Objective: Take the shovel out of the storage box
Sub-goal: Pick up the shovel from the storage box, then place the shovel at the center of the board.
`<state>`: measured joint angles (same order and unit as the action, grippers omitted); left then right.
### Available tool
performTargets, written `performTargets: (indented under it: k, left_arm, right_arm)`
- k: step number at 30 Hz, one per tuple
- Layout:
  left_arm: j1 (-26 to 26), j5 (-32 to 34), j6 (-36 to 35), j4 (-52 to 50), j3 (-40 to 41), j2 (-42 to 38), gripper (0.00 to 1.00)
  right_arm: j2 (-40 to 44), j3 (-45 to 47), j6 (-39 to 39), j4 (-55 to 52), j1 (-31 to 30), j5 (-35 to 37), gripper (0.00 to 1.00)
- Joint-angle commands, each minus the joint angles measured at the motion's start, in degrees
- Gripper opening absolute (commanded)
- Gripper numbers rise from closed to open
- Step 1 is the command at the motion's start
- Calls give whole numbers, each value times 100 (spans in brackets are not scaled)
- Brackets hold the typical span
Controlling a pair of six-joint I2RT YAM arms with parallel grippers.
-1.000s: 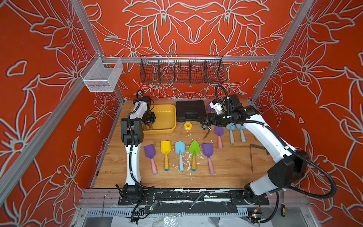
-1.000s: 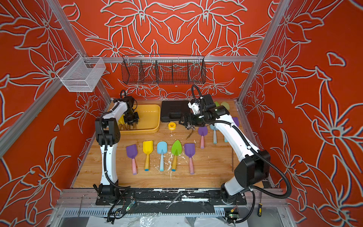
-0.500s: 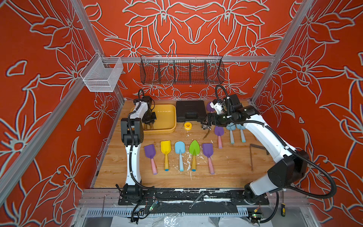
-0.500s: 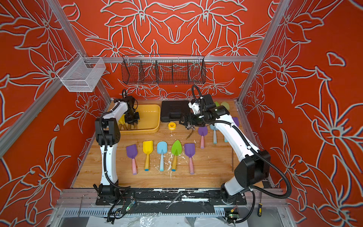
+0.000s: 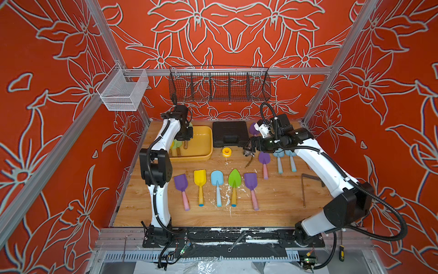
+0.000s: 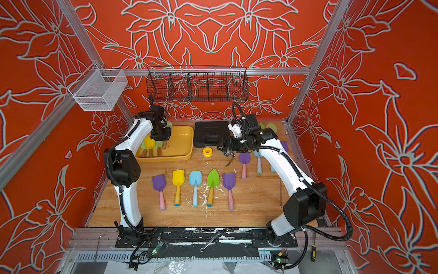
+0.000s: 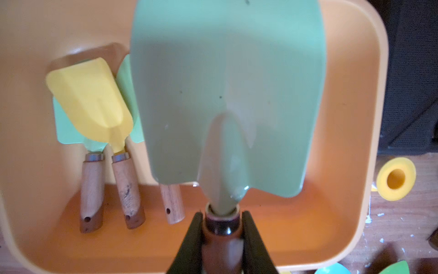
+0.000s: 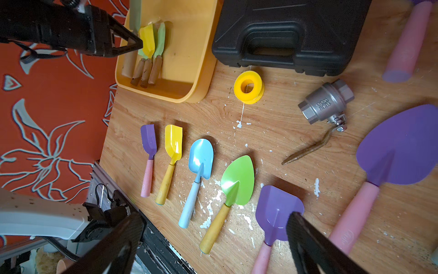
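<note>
The left wrist view shows the grip most clearly. There the left gripper point(image 7: 222, 221) is clamped on the shovel point(image 7: 227, 95), its two black fingers point(image 7: 195, 237) pressed to either side of the neck where the blade's socket meets the brown wooden handle. In both top views that gripper is just a dark block over the storage box point(image 5: 205, 148), toward the box's left side, and little of the held tool shows beyond a bit of brown handle beneath it. The right wrist view gives a side-on look, with the pale blade seen edge-on by the box's far rim. It also shows the right gripper point(image 8: 215, 217) with its fingers spread wide and nothing between them, over the tabletop point(image 8: 272, 147) by a row of five bright shovels point(image 8: 201, 159). The held shovel has a broad, pale sage-green blade with a raised socket running up its middle. It sits within the outline of the yellow box, covering part of the floor, and whether it touches that floor cannot be told. Beside it in the box lie a yellow-bladed shovel point(image 7: 94, 102) and green ones beneath it, all with wooden handles.
</note>
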<state>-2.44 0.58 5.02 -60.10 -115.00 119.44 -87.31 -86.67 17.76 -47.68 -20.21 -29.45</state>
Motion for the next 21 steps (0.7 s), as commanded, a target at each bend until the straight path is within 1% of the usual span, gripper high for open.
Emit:
performTargets:
  k: [1,5,12,16,21]
  left_arm:
    - [32,193,-315,-73,340,-536,0]
    - [121,258,-533,-12,1038,-1186,0]
    - [618,271,-514,84,2675,-2625,0]
    - [665,331,-549,25,3359,-3388,0]
    - [737,458,-694,429,4349,-4461,0]
  right_arm:
    - [184,96,-158,-22,52,46,97]
    - [221,140,-203,7,83,15,97]
    - [236,282,-273,152,174,-142,97]
    - [129,264,-333,223,232,-304,97]
    - [7,230,-377,325,307,-524,97]
